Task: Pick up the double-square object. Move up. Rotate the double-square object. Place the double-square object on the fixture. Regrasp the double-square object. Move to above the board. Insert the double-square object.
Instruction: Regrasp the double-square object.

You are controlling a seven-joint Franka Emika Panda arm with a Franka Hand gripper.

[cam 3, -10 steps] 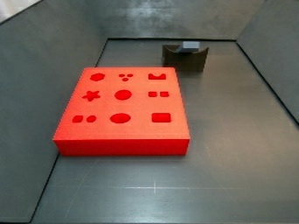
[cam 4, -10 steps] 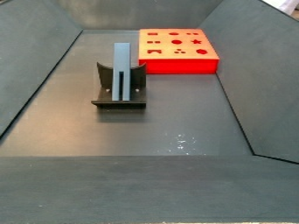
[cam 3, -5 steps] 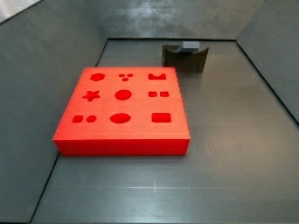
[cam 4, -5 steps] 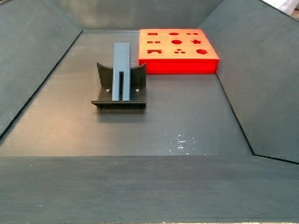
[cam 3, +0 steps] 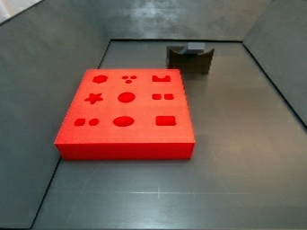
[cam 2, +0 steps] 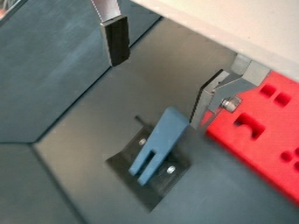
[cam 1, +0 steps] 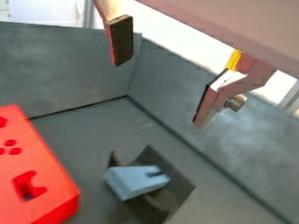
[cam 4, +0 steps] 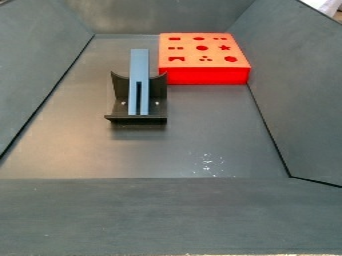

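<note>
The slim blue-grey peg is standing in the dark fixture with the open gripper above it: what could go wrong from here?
1. The slim blue-grey peg leans in the dark notched fixture; the open gripper, high above and empty, might close off-centre and tip it.
2. The bright red board with cut-outs lies close beside the fixture in a wrist view; a finger coming down on that side could catch it.
3. A skewed regrasp could jam the later insertion.
</note>
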